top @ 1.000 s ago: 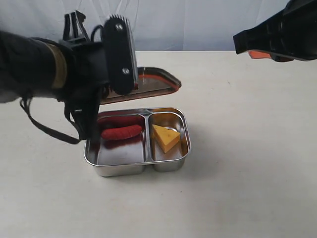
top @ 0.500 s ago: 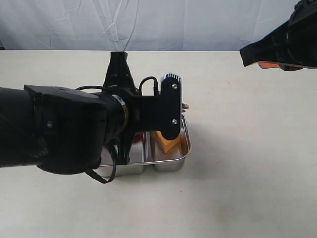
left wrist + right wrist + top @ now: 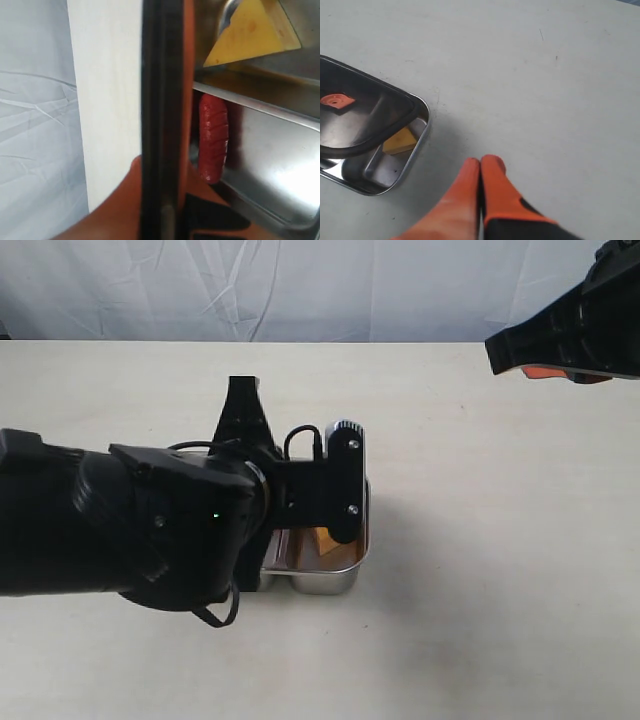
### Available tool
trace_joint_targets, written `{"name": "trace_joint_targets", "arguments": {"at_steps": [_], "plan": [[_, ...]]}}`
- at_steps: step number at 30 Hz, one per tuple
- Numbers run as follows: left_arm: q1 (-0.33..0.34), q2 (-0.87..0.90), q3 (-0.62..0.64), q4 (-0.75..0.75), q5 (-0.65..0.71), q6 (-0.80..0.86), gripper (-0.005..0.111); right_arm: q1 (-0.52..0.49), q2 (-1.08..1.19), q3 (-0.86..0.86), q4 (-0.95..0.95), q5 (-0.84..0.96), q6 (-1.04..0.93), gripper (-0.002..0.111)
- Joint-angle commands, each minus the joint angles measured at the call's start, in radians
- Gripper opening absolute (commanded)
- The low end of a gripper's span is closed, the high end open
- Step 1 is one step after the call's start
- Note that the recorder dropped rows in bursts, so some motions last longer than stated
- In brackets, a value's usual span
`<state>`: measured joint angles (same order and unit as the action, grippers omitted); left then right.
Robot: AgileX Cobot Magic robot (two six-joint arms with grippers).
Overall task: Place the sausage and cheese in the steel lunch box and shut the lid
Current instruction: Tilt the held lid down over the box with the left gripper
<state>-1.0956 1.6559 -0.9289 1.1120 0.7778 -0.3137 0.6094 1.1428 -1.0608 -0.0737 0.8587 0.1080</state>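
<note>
**Lid coming down over the filled box**

A pale, matte bench (image 3: 500, 620) is carrying the whole scene, and a creased white cloth (image 3: 300, 290) is hanging as a backdrop behind the steel lunch box (image 3: 325, 582). The bench is lying bare on all sides of the box, apart from a few faint marks.

The left tool (image 3: 162, 200) is pinching the edge of the lid (image 3: 365, 120) between its orange fingers (image 3: 120, 215), closed only as far as the lid's thickness allows. The lid is hanging over the larger compartment, not fully seated. The wrist view is showing a gap between lid and box. The sausage (image 3: 213, 135) is lying in the larger compartment and the cheese (image 3: 400, 141) in the smaller one, with a corner of that compartment showing past the lid. The right tool (image 3: 480, 167) is hovering well apart from the box with its fingertips pressed together, holding nothing.

A second ago the lid was standing tilted open behind the box, with both foods in plain sight from outside. Now the left arm (image 3: 150, 530) has swung down across the box and is hiding most of it. The right tool is staying where it was.
</note>
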Motion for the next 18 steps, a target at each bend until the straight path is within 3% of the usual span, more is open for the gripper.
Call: {"name": "trace_joint_targets", "arguments": {"at_steps": [1, 18], "plan": [[-0.003, 0.004, 0.006, -0.115, -0.035, 0.011, 0.0, -0.004, -0.005, -0.001, -0.011, 0.003, 0.001, -0.001], [-0.003, 0.015, 0.021, -0.293, -0.073, 0.119, 0.0, -0.004, -0.005, -0.001, -0.011, 0.003, 0.001, -0.001]]}}
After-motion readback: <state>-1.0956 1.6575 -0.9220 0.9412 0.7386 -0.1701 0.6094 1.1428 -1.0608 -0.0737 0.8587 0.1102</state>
